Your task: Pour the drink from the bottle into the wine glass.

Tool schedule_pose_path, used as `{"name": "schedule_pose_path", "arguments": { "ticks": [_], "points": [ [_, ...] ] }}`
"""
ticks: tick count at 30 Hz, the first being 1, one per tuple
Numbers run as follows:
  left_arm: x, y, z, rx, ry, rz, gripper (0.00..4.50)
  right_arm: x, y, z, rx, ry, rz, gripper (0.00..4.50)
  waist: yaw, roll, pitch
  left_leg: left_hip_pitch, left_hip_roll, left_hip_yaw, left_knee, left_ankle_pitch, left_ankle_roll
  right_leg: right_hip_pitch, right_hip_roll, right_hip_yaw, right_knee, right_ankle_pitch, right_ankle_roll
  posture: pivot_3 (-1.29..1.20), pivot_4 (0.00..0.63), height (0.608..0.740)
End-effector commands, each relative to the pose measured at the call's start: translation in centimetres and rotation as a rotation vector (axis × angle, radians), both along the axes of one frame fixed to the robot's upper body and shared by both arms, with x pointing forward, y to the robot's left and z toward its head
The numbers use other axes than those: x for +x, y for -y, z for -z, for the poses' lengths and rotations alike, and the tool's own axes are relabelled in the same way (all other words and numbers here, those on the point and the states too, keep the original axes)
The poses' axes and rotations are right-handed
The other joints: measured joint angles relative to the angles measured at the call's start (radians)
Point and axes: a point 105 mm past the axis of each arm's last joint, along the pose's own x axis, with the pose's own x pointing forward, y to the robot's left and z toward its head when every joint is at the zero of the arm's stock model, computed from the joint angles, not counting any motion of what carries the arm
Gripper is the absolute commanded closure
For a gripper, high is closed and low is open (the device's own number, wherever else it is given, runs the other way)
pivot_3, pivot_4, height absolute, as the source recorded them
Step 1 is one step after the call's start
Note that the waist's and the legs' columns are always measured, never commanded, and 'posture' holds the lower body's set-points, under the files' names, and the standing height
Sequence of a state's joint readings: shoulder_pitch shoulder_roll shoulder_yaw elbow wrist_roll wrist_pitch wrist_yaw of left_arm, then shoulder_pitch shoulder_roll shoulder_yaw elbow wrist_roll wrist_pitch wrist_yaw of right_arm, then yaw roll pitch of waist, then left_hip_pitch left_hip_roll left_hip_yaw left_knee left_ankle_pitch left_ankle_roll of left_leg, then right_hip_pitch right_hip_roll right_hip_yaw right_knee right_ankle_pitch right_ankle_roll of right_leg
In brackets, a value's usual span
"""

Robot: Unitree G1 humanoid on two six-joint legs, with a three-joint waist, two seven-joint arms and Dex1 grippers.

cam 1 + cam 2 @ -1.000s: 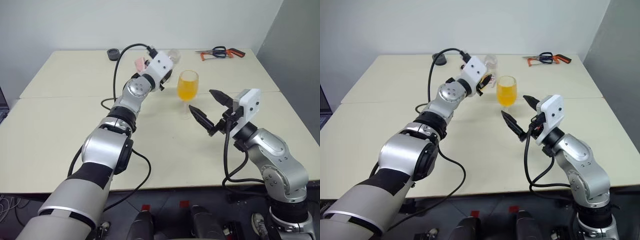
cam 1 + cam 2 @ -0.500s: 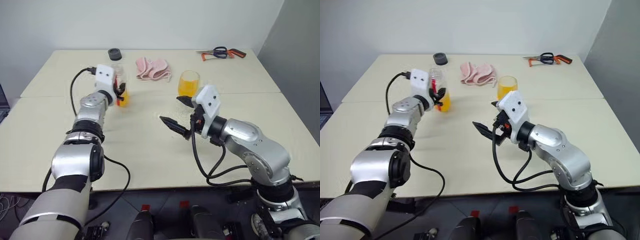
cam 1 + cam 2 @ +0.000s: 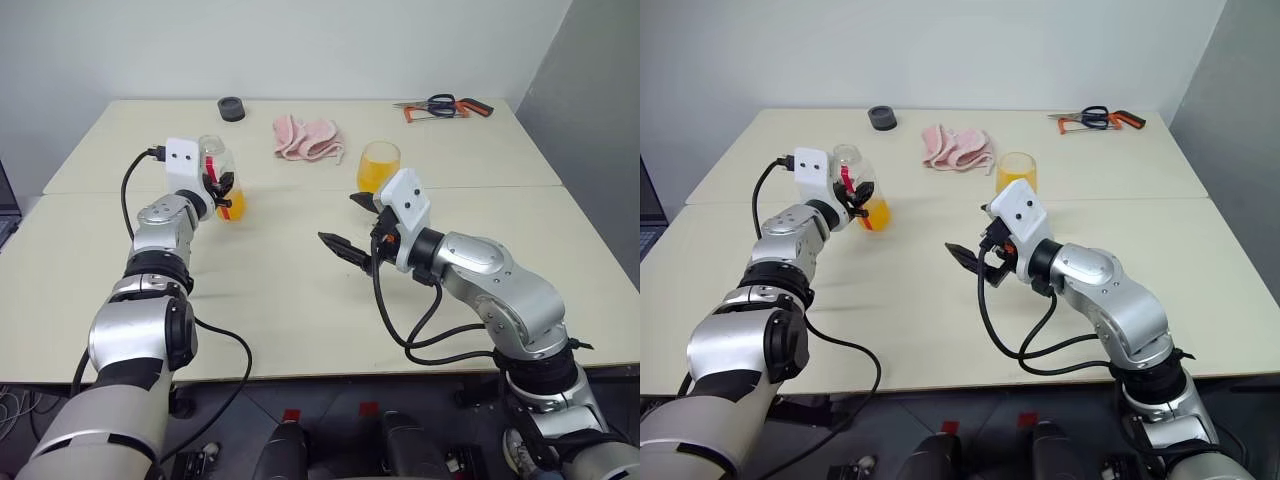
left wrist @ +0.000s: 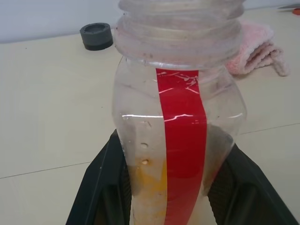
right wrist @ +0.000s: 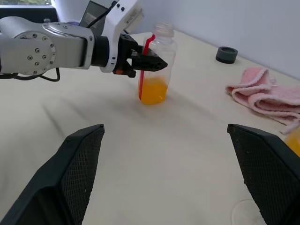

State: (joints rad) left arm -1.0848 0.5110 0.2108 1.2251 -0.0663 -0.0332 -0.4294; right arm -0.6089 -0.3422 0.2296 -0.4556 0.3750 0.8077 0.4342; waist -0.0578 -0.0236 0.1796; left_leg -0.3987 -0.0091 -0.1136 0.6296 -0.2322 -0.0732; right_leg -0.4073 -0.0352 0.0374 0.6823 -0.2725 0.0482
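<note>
The left gripper (image 5: 145, 62) grasps the bottle (image 3: 862, 190), upright on the surface (image 3: 300, 290) (some drink (image 5: 152, 91) remains); the right gripper (image 3: 355, 225) gapes, released, beside the filled wine glass (image 3: 377, 166).

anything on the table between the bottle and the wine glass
Nothing on the direct line: bare table runs from the bottle to the wine glass in the left eye view. The pink cloth lies farther back, off that line.

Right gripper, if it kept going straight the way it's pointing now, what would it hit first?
Probably the bottle, which the left gripper holds upright on the table. Bare tabletop lies between; depth is hard to judge.
</note>
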Motion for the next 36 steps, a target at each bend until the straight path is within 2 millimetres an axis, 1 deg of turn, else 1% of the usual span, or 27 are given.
{"name": "schedule_pose_path", "arguments": {
  "ticks": [1, 4, 6, 13, 17, 19, 23, 25, 28, 30, 32, 36],
  "points": [
    [-0.3, -0.4, 0.1, -0.011, 0.02, 0.009, 1.44, -0.3, -0.2, -1.1, 0.024, 0.044, -0.011, 0.0, 0.0, 0.0, 0.0, 0.0, 0.0, 0.0, 0.0, 0.0, 0.0, 0.0, 0.0, 0.0, 0.0, 0.0, 0.0, 0.0, 0.15, 0.74],
    [-0.4, -0.4, 0.0, -0.02, 0.036, 0.013, 0.49, -0.3, -0.2, -1.1, 0.029, 0.039, -0.009, 0.0, 0.0, 0.0, 0.0, 0.0, 0.0, 0.0, 0.0, 0.0, 0.0, 0.0, 0.0, 0.0, 0.0, 0.0, 0.0, 0.0, 0.15, 0.74],
    [-0.5, -0.4, -0.1, -0.023, 0.042, 0.017, 0.04, -0.4, -0.2, -1.1, 0.032, 0.037, -0.011, 0.0, 0.0, 0.0, 0.0, 0.0, 0.0, 0.0, 0.0, 0.0, 0.0, 0.0, 0.0, 0.0, 0.0, 0.0, 0.0, 0.0, 0.15, 0.74],
    [-0.8, -0.7, 0.1, 0.002, 0.057, 0.019, 0.04, -0.5, 0.0, -1.0, 0.036, 0.027, -0.009, 0.0, 0.0, 0.0, 0.0, 0.0, 0.0, 0.0, 0.0, 0.0, 0.0, 0.0, 0.0, 0.0, 0.0, 0.0, 0.0, 0.0, 0.15, 0.74],
    [-1.1, -1.1, 0.0, -0.011, 0.082, 0.026, 0.04, -0.5, 1.1, -0.6, 0.039, 0.012, 0.021, 0.0, 0.0, 0.0, 0.0, 0.0, 0.0, 0.0, 0.0, 0.0, 0.0, 0.0, 0.0, 0.0, 0.0, 0.0, 0.0, 0.0, 0.15, 0.74],
    [-1.4, -1.4, 0.1, -0.003, 0.086, 0.029, 0.04, -0.5, 2.1, -0.3, 0.042, 0.004, 0.051, 0.0, 0.0, 0.0, 0.0, 0.0, 0.0, 0.0, 0.0, 0.0, 0.0, 0.0, 0.0, 0.0, 0.0, 0.0, 0.0, 0.0, 0.15, 0.74],
    [-2.1, -2.4, 0.9, 0.03, 0.081, 0.006, 0.04, -0.7, 4.8, 0.9, 0.062, -0.015, 0.152, 0.0, 0.001, 0.0, 0.0, 0.0, 0.0, 0.0, 0.0, 0.0, 0.0, 0.0, 0.0, 0.0, 0.0, 0.0, 0.0, 0.0, 0.15, 0.74],
    [-2.3, -2.6, 1.4, 0.035, 0.069, -0.009, 0.04, -0.8, 5.6, 1.3, 0.06, -0.01, 0.183, 0.0, 0.001, 0.0, 0.0, 0.0, 0.0, 0.0, 0.0, 0.0, 0.0, 0.0, 0.0, 0.0, 0.0, 0.0, 0.0, 0.0, 0.15, 0.74],
    [-2.9, -2.4, 1.6, 0.012, 0.085, 0.001, 0.04, -1.0, 7.3, 2.1, 0.074, 0.021, 0.251, 0.0, 0.001, 0.0, 0.0, 0.0, 0.001, 0.0, 0.0, 0.0, 0.0, 0.0, 0.0, 0.0, 0.0, 0.0, 0.0, 0.0, 0.15, 0.74],
    [-3.4, -2.3, 1.7, -0.007, 0.101, 0.003, 0.04, -1.0, 9.2, 2.6, 0.119, 0.061, 0.345, 0.0, 0.001, -0.001, -0.001, 0.0, 0.001, 0.0, -0.001, 0.0, 0.0, 0.0, 0.0, 0.0, 0.0, 0.0, 0.0, 0.0, 0.15, 0.74],
    [-4.0, -2.1, 1.6, -0.003, 0.115, 0.015, 0.04, -1.1, 10.5, 3.1, 0.184, 0.08, 0.417, 0.0, 0.002, -0.001, -0.001, 0.0, 0.001, 0.0, -0.001, 0.0, 0.0, 0.0, 0.0, 0.001, -0.001, 0.0, 0.0, 0.0, 0.15, 0.74],
    [-5.3, -1.7, 1.5, -0.018, 0.152, 0.029, 0.04, -1.6, 12.1, 3.9, 0.286, 0.108, 0.524, 0.0, 0.003, -0.001, -0.001, 0.001, 0.001, 0.001, -0.001, 0.0, 0.0, 0.0, 0.0, 0.001, 0.001, 0.0, 0.0, 0.0, 0.15, 0.74]
  ]
}}
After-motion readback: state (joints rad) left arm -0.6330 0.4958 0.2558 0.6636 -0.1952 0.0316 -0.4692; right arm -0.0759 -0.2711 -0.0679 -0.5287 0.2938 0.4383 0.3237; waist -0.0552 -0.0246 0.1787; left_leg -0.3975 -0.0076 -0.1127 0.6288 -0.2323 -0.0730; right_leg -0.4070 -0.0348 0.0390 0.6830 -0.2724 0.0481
